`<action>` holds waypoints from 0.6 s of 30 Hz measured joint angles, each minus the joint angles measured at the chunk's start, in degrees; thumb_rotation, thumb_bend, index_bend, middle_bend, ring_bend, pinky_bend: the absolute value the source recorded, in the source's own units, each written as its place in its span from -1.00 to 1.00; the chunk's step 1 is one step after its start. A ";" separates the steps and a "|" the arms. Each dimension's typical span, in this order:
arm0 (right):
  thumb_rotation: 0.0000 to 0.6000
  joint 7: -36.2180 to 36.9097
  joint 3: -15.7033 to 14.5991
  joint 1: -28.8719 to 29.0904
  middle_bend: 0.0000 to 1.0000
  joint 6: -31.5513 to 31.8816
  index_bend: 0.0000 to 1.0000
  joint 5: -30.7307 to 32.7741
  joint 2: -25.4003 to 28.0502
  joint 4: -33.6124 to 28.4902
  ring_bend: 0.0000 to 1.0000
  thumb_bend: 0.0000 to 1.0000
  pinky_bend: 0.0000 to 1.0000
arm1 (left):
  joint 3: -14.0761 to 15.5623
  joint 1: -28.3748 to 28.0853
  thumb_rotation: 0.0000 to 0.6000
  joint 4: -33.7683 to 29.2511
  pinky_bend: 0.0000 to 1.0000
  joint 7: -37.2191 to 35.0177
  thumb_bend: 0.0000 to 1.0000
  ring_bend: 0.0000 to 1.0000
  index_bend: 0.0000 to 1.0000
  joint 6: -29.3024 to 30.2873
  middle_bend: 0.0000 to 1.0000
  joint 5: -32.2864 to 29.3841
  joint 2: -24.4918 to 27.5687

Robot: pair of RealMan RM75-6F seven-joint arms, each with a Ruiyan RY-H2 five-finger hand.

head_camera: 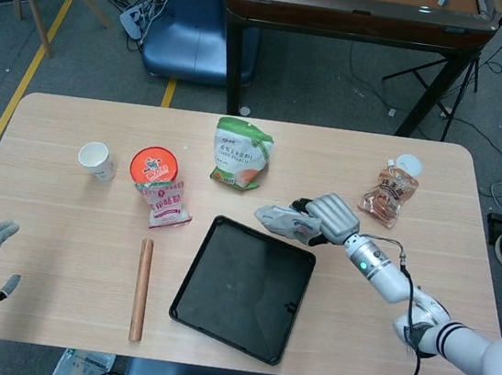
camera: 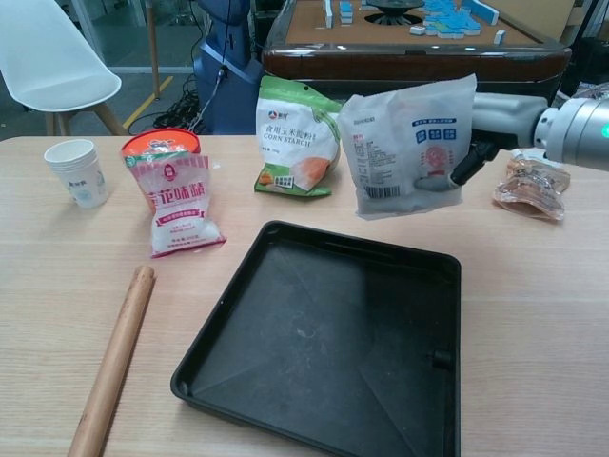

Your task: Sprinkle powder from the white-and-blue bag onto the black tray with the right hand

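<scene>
Wooden surface (head_camera: 63,209): right hand (head_camera: 332,219) fingers clamp white-and-blue bag (camera: 411,148) aloft just behind black tray (camera: 328,338)'s far edge, so tipping now risks powder missing the tray.
</scene>
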 measured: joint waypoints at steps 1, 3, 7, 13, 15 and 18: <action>1.00 -2.41 -0.07 0.07 0.54 -0.08 0.61 -0.13 1.17 -1.50 0.44 0.85 0.59 | 0.02 0.00 1.00 0.06 -0.78 -0.07 -0.46 -0.61 -0.68 0.02 -0.71 0.06 -0.04; 1.00 -8.22 -0.19 0.23 0.54 -0.44 0.61 -0.33 3.66 -4.74 0.44 0.85 0.59 | 0.05 0.03 1.00 0.20 -0.79 -0.29 -0.46 -0.61 -0.68 0.13 -0.71 0.17 -0.12; 1.00 -19.11 -0.20 0.59 0.54 -1.86 0.62 0.04 7.40 -9.74 0.44 0.85 0.59 | 0.10 0.14 1.00 0.48 -0.79 -0.74 -0.46 -0.61 -0.68 0.40 -0.71 0.35 -0.23; 1.00 -34.30 0.34 1.33 0.55 -4.49 0.65 1.88 10.63 -14.47 0.44 0.85 0.59 | 0.18 0.44 1.00 0.79 -0.79 -1.42 -0.46 -0.61 -0.68 0.98 -0.71 0.60 -0.26; 1.00 -38.87 0.61 1.71 0.55 -5.48 0.65 2.68 11.17 -15.66 0.45 0.85 0.59 | 0.20 0.55 1.00 0.89 -0.78 -1.67 -0.46 -0.61 -0.68 1.21 -0.71 0.69 -0.25; 1.00 -44.36 0.96 2.44 0.56 -6.81 0.66 3.56 11.53 -16.90 0.45 0.85 0.59 | 0.23 0.74 1.00 1.12 -0.79 -2.10 -0.46 -0.61 -0.68 1.51 -0.71 0.78 -0.24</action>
